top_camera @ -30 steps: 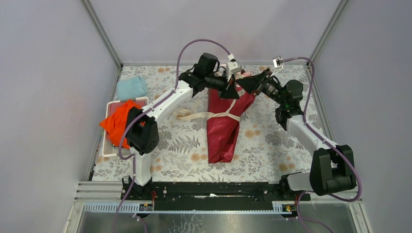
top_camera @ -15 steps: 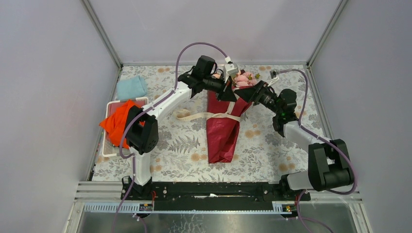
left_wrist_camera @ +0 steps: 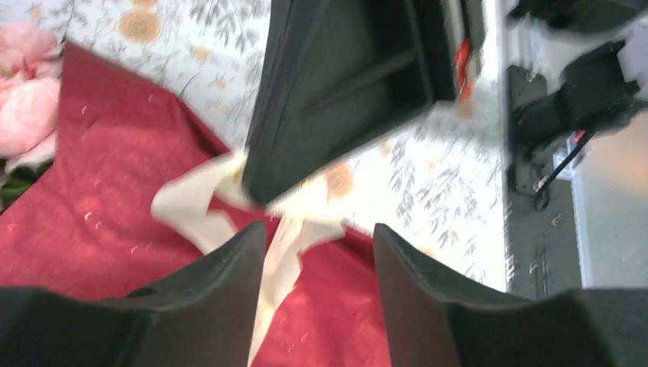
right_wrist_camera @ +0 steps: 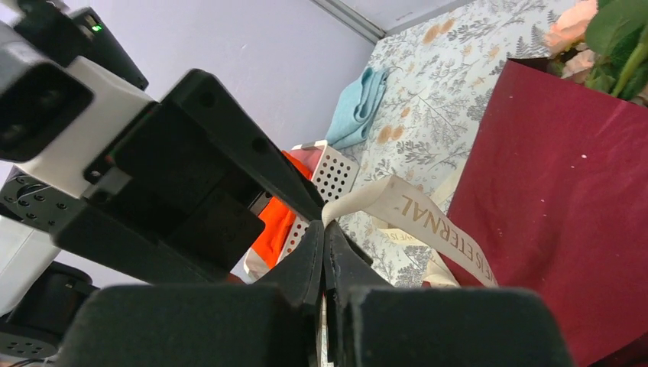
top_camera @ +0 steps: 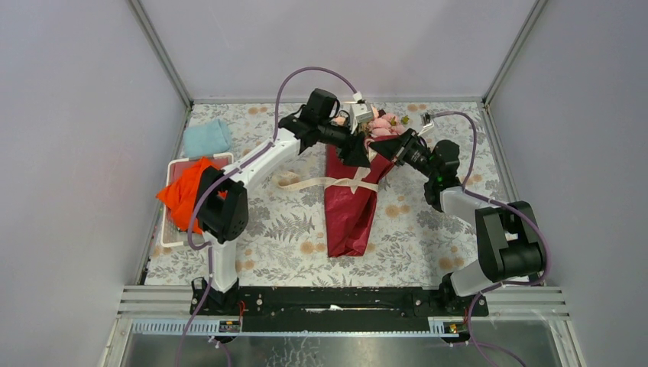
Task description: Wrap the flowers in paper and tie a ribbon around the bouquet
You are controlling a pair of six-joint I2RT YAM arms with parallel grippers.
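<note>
Right wrist view: my right end effector [right_wrist_camera: 324, 229] has its two fingers pressed flat together, pinching the ribbon [right_wrist_camera: 416, 214] at their tips. The cream band with printed letters arcs away from the pinch and drops onto the paper [right_wrist_camera: 565, 191]. My left end effector [left_wrist_camera: 317, 233] sits just beside it, nose to nose, its fingers parted with a clear gap. A strand of ribbon runs through that gap without either finger closing on it, so that one holds nothing. Both meet above the wide end of the bouquet [top_camera: 353, 206], which lies on the counter [top_camera: 428, 229] with its narrow end toward my bases. Ribbon crosses the cone near its middle and crosses over itself there, one loose end trailing left onto the counter. Flowers [top_camera: 384, 122] stick out of the far end, pink blooms among green leaves. Farther left, an orange cloth [top_camera: 183, 191] heaps over a white tray [top_camera: 218, 156], and a blue cloth [top_camera: 208, 138] lies beyond it near the far corner.
</note>
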